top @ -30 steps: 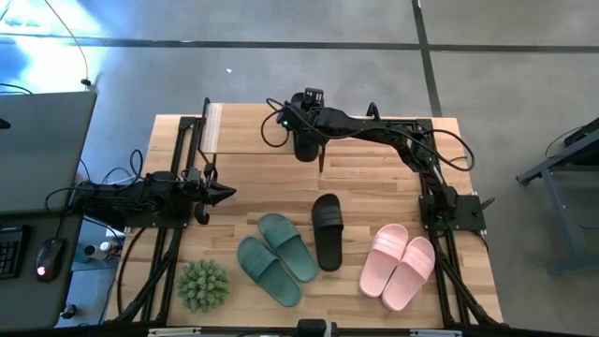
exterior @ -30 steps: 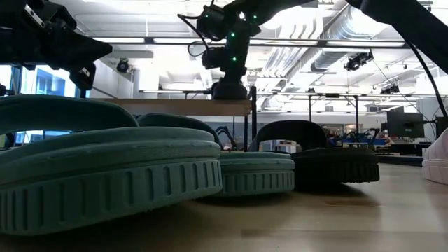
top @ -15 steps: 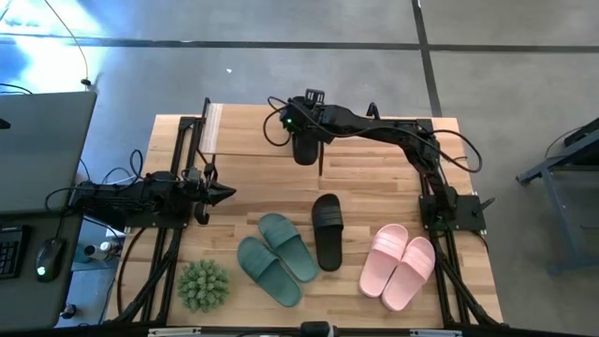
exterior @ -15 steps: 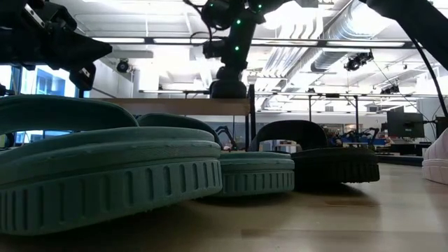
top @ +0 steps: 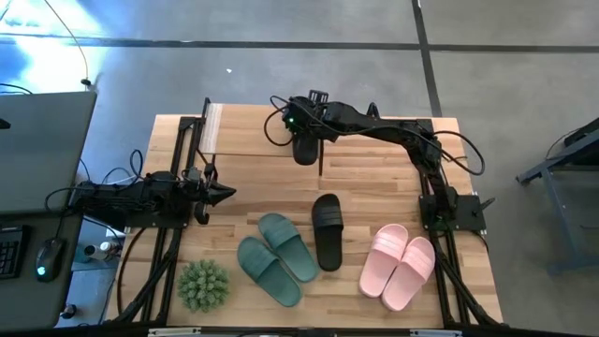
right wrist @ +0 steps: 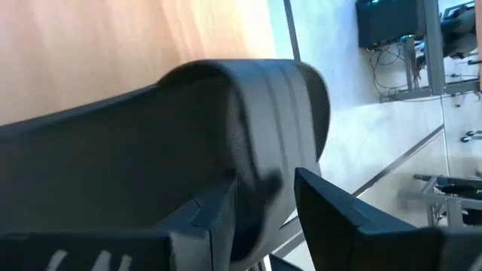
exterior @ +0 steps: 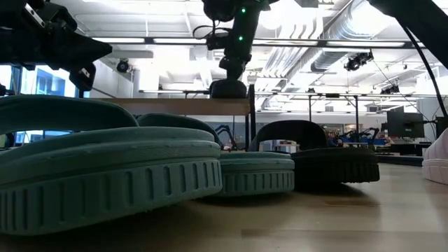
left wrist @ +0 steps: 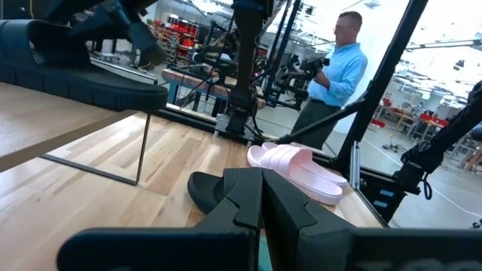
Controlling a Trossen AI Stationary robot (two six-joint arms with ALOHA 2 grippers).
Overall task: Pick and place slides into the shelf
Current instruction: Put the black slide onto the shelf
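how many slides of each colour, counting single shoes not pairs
black slides: 2, one on the table, one on the shelf under the right gripper
green slides: 2
pink slides: 2
total: 6

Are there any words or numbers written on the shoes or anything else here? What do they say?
No readable text in any view.
Black slide on the shelf: no words or logo show.
Black slide on the table: plain strap, no words.
Green slides: no words seen.
Pink slides: no words seen.
Shelf: bare wood, no label.
Signs in the room behind the person: too small and blurred to read.
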